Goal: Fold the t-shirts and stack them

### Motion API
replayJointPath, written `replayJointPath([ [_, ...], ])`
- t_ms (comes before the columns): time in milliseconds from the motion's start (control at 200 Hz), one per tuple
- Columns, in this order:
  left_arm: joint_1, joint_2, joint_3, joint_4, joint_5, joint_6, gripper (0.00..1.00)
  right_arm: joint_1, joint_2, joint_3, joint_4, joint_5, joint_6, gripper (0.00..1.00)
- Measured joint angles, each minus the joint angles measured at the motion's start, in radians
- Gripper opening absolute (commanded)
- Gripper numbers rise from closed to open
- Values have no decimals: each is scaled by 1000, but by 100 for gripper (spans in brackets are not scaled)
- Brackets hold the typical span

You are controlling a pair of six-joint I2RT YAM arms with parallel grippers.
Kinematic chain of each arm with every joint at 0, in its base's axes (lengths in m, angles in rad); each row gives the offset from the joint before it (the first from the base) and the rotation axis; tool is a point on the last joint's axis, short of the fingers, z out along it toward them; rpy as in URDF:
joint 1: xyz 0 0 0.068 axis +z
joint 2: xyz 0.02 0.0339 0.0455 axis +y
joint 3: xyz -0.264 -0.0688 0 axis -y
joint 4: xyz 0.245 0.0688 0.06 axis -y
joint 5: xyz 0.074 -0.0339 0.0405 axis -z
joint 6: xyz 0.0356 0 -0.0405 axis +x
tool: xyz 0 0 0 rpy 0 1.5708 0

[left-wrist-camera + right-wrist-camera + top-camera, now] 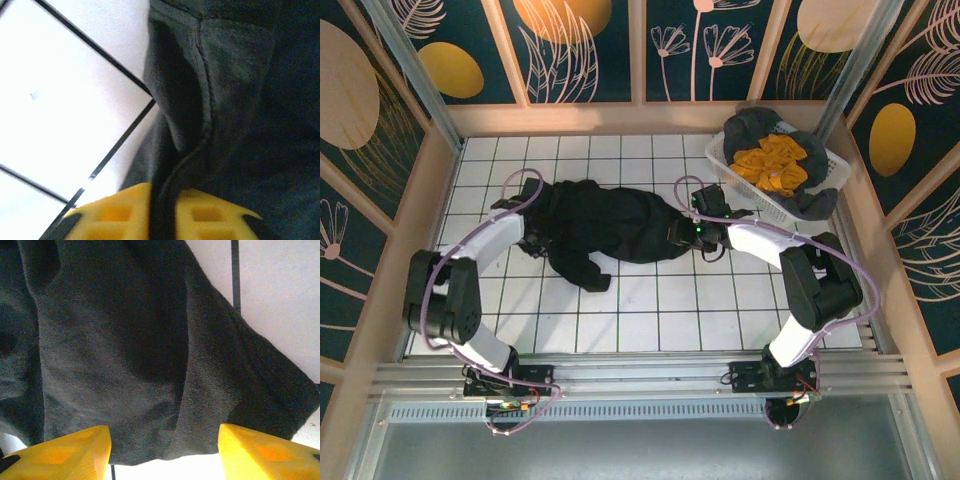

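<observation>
Between the yellow fingers (pixel 112 216) of the left gripper (pixel 162 216), pinched almost together, sits a seamed fold of the large crumpled black cloth t-shirt (pixel 610 228); the right gripper (pixel 165 452), fingers spread wide, straddles the opposite hem without holding it. Shirt's long axis runs left to right across the white gridded table (pixel 650 310), one arm at each end.

Mid-table (pixel 660 310): the crumpled t-shirt (pixel 610 225), spread left to right. At its left end, the left gripper (pixel 532 240), a fold of it between the fingers (pixel 120 215). At its right end, the right gripper (pixel 688 232), over its edge. Behind it to the right, in the far corner, the lattice basket (pixel 735 178); inside, a bunched t-shirt (pixel 775 165) on top of a draped t-shirt (pixel 760 125).
</observation>
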Motion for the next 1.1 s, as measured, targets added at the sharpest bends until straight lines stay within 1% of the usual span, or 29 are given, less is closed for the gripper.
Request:
replayJointPath([
  [35,0,-29,-14,-8,-17,-2,2,-1,0,0,0,1,2,56],
  [60,0,-45,-22,-16,-26,2,0,-2,0,0,0,1,3,55],
  [205,3,-145,-87,-61,-107,-8,0,-11,0,0,-1,5,3,53],
  [360,23,-258,-146,-106,-188,-34,0,-11,0,0,-16,15,3,53],
  [460,38,-308,-198,-119,-219,-50,0,-11,1,0,-32,23,3,56],
  [596,52,-316,-261,-130,-242,-61,0,-11,8,-1,-45,22,2,62],
  [686,60,-323,-280,-133,-249,-61,0,-11,24,-1,-49,17,3,61],
  [781,74,-335,-286,-128,-255,-60,0,-10,61,-1,-47,6,6,48],
  [811,77,-336,-286,-124,-255,-59,0,-10,76,0,-43,4,6,39],
  [851,80,-337,-286,-117,-254,-56,0,-11,91,4,-46,10,9,26],
  [871,81,-337,-286,-112,-252,-53,0,-16,92,11,-55,11,14,21],
  [991,83,-336,-271,-93,-222,-43,0,-19,135,67,-41,3,47,0],
  [1101,83,-325,-196,-87,-195,-36,0,-22,146,133,-37,5,71,0],
])
